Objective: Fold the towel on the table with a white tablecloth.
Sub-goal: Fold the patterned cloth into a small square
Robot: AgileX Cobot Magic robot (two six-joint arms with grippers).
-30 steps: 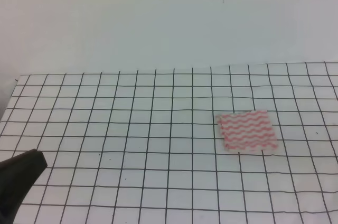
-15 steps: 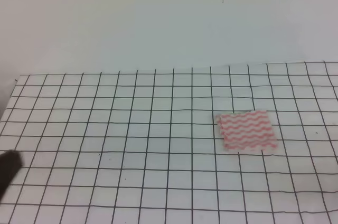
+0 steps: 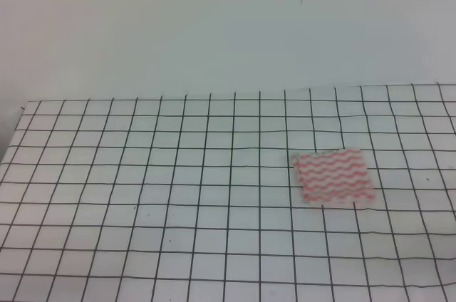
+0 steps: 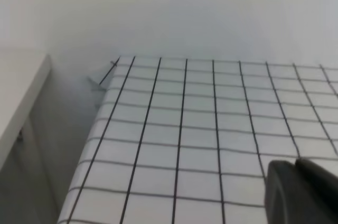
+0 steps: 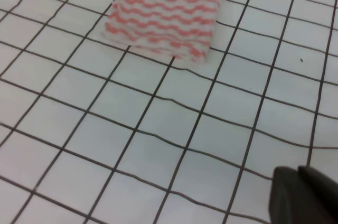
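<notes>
The worktop (image 3: pixel 142 174) carried the white tablecloth (image 3: pixel 214 245) below a plain wall (image 3: pixel 178 24); the towel (image 3: pixel 333 177) lay folded, right. Each end effector's opening could not be determined.

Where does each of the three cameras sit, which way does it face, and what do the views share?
Exterior high: raised above the near table edge, looking down and across the white tablecloth to the wall; towel right of centre; no arm shows.
Left wrist: low over the table's left edge, facing the wall; a dark piece of the left gripper at lower right.
Right wrist: above the cloth, angled down at the towel; right gripper at lower right.
Shared: exterior and right wrist both show the towel; all show the grid.
</notes>
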